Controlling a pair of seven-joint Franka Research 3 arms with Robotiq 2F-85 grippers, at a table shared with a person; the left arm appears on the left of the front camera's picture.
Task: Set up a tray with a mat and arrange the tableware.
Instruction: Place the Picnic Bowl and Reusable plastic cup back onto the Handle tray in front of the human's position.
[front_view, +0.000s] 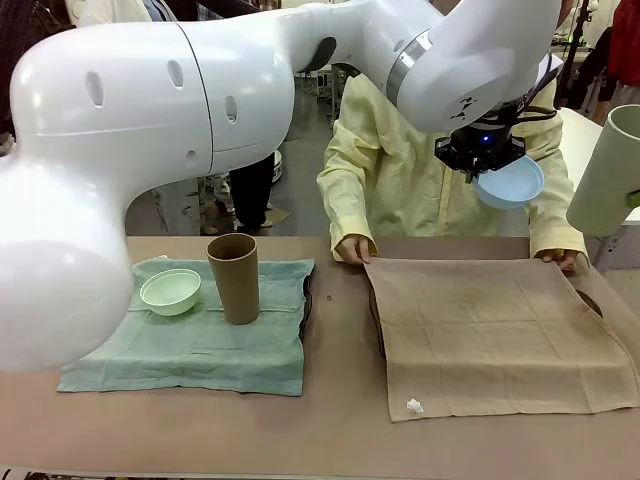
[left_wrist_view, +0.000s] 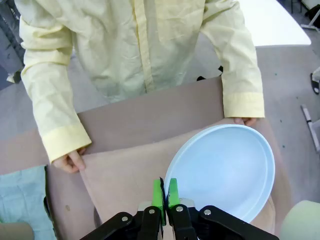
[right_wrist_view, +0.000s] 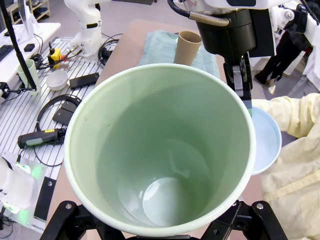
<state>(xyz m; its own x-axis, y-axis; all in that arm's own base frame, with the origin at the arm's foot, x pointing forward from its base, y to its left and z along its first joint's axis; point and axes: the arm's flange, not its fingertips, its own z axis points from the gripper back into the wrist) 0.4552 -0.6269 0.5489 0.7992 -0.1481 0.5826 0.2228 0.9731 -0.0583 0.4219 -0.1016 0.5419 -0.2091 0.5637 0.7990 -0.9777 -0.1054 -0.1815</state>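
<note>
At lower left of the front view, a pale mint green round bowl (front_view: 170, 291) and a matte brown tall tumbler (front_view: 234, 278) stand side by side on a sea-green cloth mat (front_view: 190, 345), while right of centre the person's hands (front_view: 352, 248) pin the far edge of a beige cloth mat (front_view: 495, 335). High at upper right, the left gripper (front_view: 483, 160), reached across from the left, hangs with jaws pinched tight on the rim of a tilted light blue round bowl (front_view: 510, 183); its wrist view shows the green pads (left_wrist_view: 159, 194) clamping that rim above the beige mat. At the right edge, cut off, a pale sage green tall tumbler (front_view: 609, 172) hangs tilted, and the right wrist view looks down into it, with the right gripper's (right_wrist_view: 160, 227) jaws spread wide around it, fingertips hidden.
</note>
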